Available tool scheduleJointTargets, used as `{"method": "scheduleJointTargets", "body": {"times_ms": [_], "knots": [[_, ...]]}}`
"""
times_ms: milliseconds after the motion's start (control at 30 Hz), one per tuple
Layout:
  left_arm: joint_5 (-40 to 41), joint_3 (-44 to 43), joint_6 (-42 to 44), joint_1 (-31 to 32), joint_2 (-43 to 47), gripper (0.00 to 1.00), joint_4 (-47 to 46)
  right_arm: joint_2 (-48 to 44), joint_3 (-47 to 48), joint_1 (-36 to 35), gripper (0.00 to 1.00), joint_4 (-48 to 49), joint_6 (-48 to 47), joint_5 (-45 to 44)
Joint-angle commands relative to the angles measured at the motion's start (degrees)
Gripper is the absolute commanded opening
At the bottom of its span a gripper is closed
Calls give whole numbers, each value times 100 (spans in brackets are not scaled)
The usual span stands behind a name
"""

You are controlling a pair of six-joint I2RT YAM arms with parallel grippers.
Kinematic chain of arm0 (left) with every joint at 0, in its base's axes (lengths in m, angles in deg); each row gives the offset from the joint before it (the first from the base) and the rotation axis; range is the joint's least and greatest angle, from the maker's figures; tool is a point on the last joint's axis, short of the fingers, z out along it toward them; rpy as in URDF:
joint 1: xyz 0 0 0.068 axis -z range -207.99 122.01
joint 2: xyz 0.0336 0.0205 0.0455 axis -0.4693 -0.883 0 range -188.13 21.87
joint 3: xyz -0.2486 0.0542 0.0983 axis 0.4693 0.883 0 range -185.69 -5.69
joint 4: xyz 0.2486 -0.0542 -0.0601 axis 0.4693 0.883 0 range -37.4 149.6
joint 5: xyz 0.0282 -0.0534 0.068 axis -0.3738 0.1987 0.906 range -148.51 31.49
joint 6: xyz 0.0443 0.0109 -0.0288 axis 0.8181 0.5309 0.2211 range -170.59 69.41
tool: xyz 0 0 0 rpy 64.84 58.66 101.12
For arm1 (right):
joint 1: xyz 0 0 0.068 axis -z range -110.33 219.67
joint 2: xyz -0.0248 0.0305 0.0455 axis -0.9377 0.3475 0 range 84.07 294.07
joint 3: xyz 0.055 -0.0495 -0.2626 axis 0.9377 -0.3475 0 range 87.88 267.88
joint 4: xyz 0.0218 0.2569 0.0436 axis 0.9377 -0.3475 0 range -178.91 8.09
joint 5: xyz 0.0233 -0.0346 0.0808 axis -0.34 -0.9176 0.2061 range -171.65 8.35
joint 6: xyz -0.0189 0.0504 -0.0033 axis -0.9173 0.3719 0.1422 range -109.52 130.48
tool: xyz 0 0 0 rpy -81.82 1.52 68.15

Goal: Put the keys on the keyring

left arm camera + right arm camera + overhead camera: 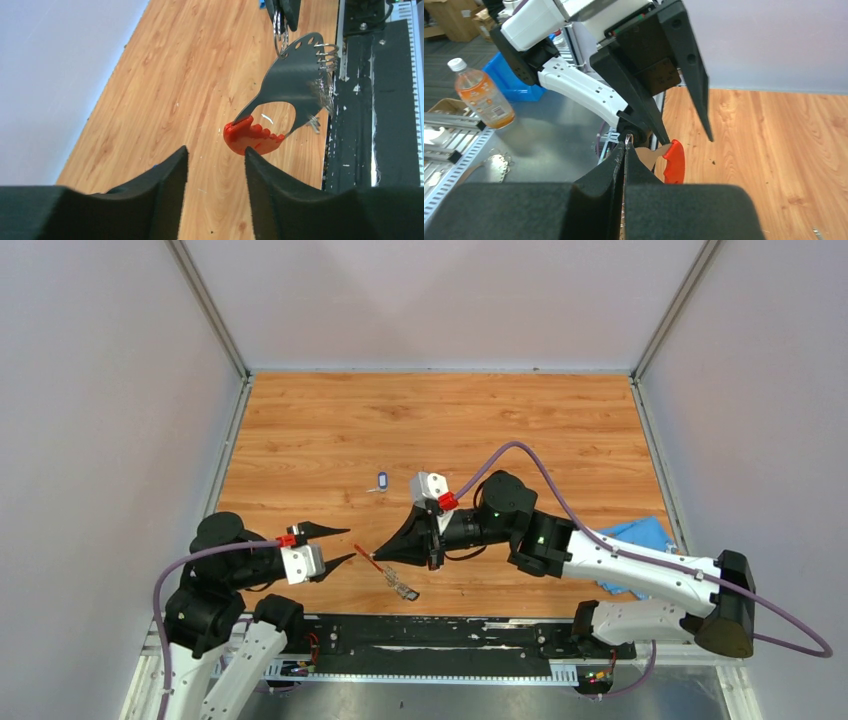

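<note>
Bright even overhead light, soft faint shadows; wrist views blur near black foreground, slight edge distortion

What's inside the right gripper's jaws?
The right gripper is shut on the keyring. In the left wrist view its wire ring runs up between the fingers, with the red end outside the grip. The pinched part is covered, and no key shows there.

Looks like a robotics lab, set up as a test cell. Boxed in by plain white panels (100,440) on aluminium posts (205,305) around a wood-grain table (440,420). Fitted at the near edge with a black mounting rail (440,632) carrying the left arm (205,615) and right arm (640,570), trailing purple cable (520,447). Backed, in the right wrist view, by cardboard boxes (454,17), a blue bin (511,80), a drink bottle (481,92) and slotted metal rail (454,165).
</note>
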Motion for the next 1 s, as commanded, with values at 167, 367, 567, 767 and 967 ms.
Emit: {"method": "scheduleJointTargets", "body": {"times_ms": [167, 367, 567, 767, 967], "knots": [[-952, 104, 554, -25, -290, 61, 27, 192, 447, 139, 0, 87, 308, 739], [-668, -38, 165, -25, -749, 58, 35, 224, 389, 134, 0, 335, 357, 636], [-514, -53, -7, -25, -772, 52, -22, 334, 402, 139, 0, 499, 429, 670], [-1107, -36, -212, -21, -699, 51, -43, 408, 391, 139, 0, 682, 489, 619], [-1286, -66, -161, -25, -783, 27, -103, 487, 431, 139, 0, 767, 601, 729]]}}
